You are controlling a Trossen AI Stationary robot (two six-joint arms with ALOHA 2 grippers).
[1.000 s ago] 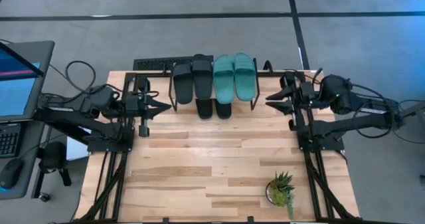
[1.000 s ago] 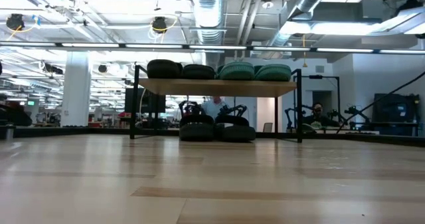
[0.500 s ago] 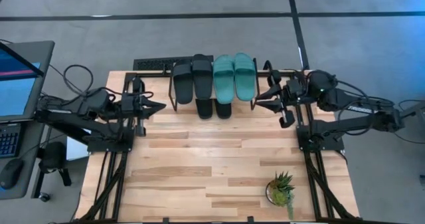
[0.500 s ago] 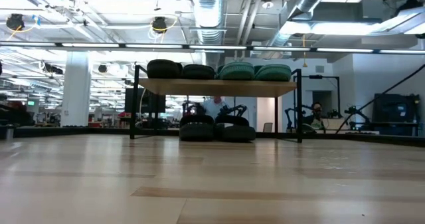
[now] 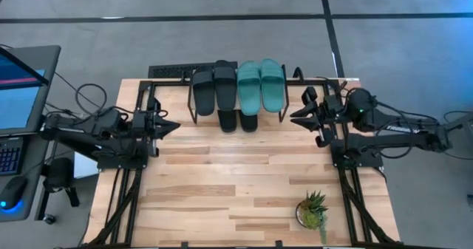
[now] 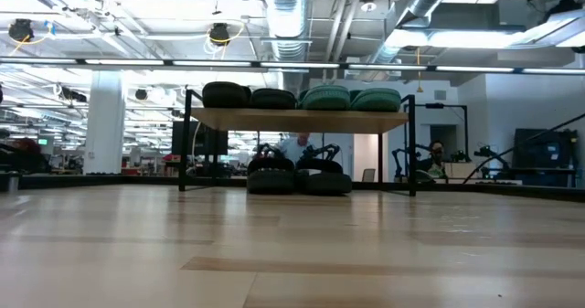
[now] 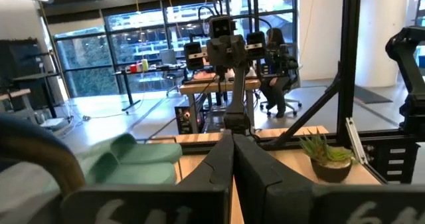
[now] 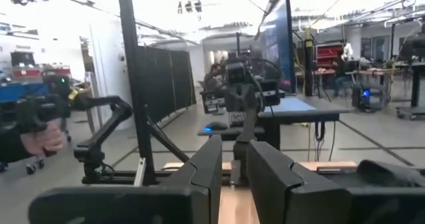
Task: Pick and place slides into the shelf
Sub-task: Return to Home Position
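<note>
The shelf (image 6: 302, 120) stands at the table's far middle. Two black slides (image 5: 214, 90) and two teal slides (image 5: 260, 85) lie side by side on its top board. Two more black slides (image 5: 239, 120) rest on the table under it, their near ends sticking out; they also show in the low view (image 6: 298, 178). My left gripper (image 5: 176, 125) hovers left of the shelf, shut and empty, pointing at it. My right gripper (image 5: 293, 116) hovers right of the shelf, empty, with a narrow gap between its fingers (image 8: 234, 164). A teal slide (image 7: 133, 161) shows in the left wrist view.
A small potted plant (image 5: 313, 210) stands near the table's front right corner. A black strip (image 5: 166, 71) lies along the far edge behind the shelf. A monitor and keyboard (image 5: 18, 94) stand off the table's left side. Bare wood (image 5: 236, 182) spreads in front of the shelf.
My left gripper has drawn back a little from the shelf toward the table's left and near edges. My right gripper has gone toward the shelf, then back a little toward the near edge, and its fingers have kept a narrow gap. The slides have not moved.
</note>
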